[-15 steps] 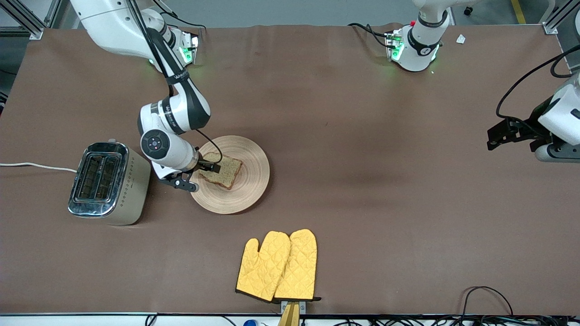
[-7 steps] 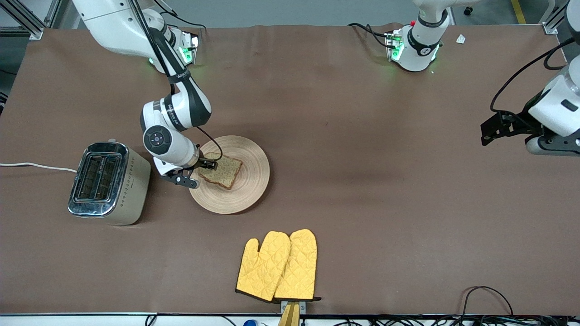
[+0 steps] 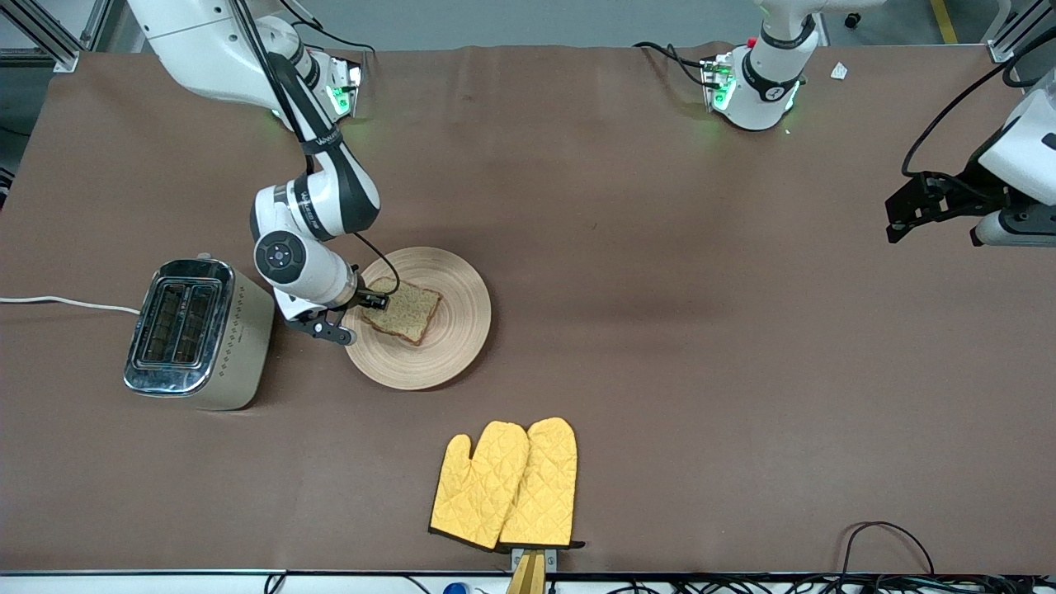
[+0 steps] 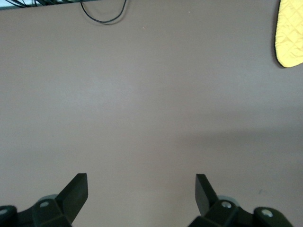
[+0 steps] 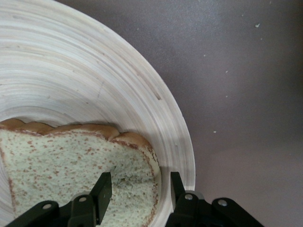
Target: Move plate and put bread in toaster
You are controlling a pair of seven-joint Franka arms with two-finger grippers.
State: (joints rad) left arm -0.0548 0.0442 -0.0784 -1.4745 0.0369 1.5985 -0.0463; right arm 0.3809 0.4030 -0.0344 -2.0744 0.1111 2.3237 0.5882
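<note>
Brown speckled bread (image 3: 403, 311) lies on the round wooden plate (image 3: 454, 346) left of the front view's centre, with the toaster (image 3: 198, 332) standing on the table (image 3: 660, 346) beside the plate, toward the right arm's end. The right gripper (image 3: 363, 307) is down at the bread's edge nearest the toaster. A second ago its fingers stood wider apart over that corner; now they have drawn in around it, and the wrist has shifted slightly toward the upper left of the frame. Bread and plate have not moved. The left gripper (image 3: 903, 216), at the right edge of the front view, has risen a little in the frame since then; that arm waits over bare table.

Only the right wrist view shows the grip closely: one dark finger (image 5: 102, 190) rests on the top of the bread (image 5: 71, 165) and the other sits just off its crust over the plate (image 5: 118, 71), so the corner is between them, not yet pinched. The left wrist view shows the left gripper (image 4: 141, 189) spread wide over empty brown cloth, with a corner of a yellow oven mitt (image 4: 289, 33) at its upper right. The front view shows a pair of these mitts (image 3: 505, 485) at lower centre.
</note>
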